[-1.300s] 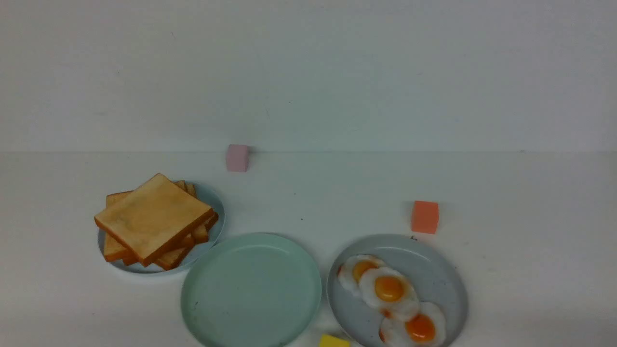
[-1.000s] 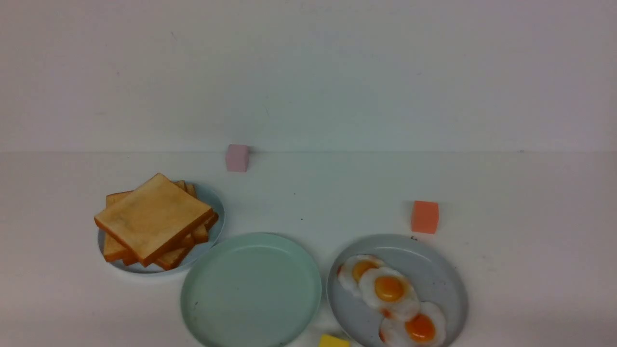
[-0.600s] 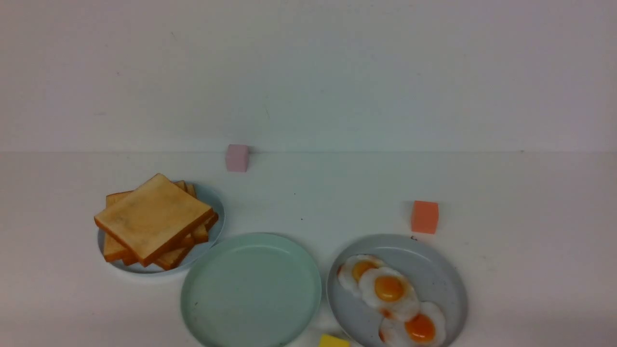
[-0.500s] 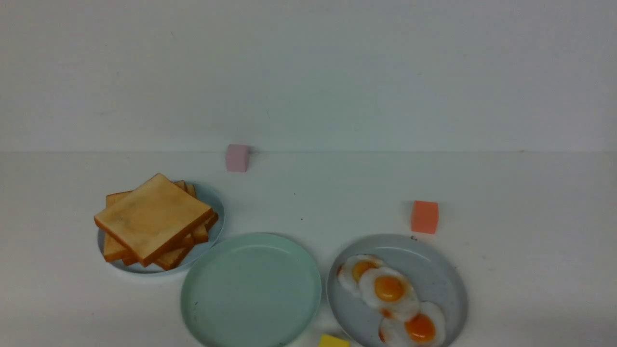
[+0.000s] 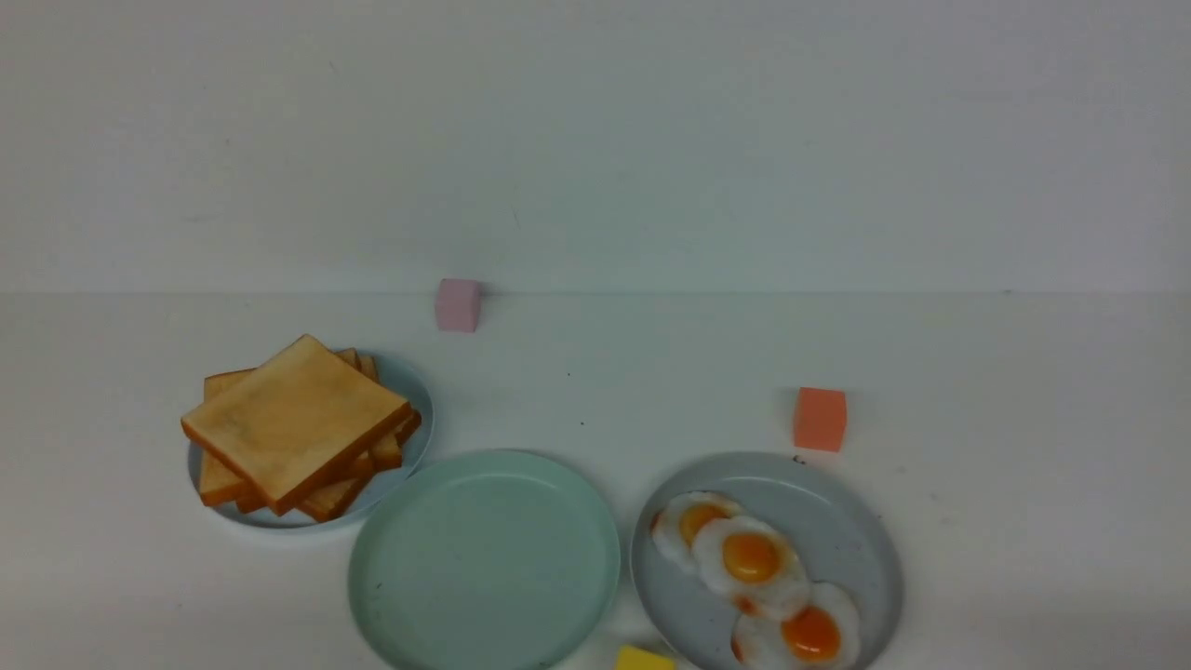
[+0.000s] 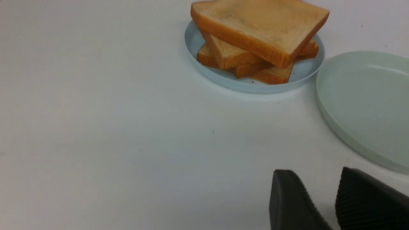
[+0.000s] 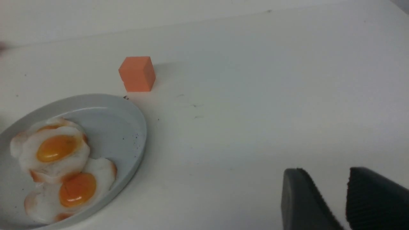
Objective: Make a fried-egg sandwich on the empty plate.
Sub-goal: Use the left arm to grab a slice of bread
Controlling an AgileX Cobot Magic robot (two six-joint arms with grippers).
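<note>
The pale mint-green plate (image 5: 484,558) lies bare at the front middle of the table; its rim also shows in the left wrist view (image 6: 361,105). Several toast slices (image 5: 298,419) are stacked on a small sky-blue plate (image 5: 409,381) to its left, also in the left wrist view (image 6: 258,25). Three fried eggs (image 5: 752,558) lie on a grey-blue plate (image 5: 837,521) to its right, also in the right wrist view (image 7: 57,150). My left gripper (image 6: 316,172) is open and empty over bare table, near the toast. My right gripper (image 7: 324,171) is open and empty, to the right of the egg plate.
A pink cube (image 5: 458,304) stands at the back by the wall. An orange cube (image 5: 820,419) stands just behind the egg plate, also in the right wrist view (image 7: 137,74). A yellow block (image 5: 644,659) lies at the front edge between the two large plates.
</note>
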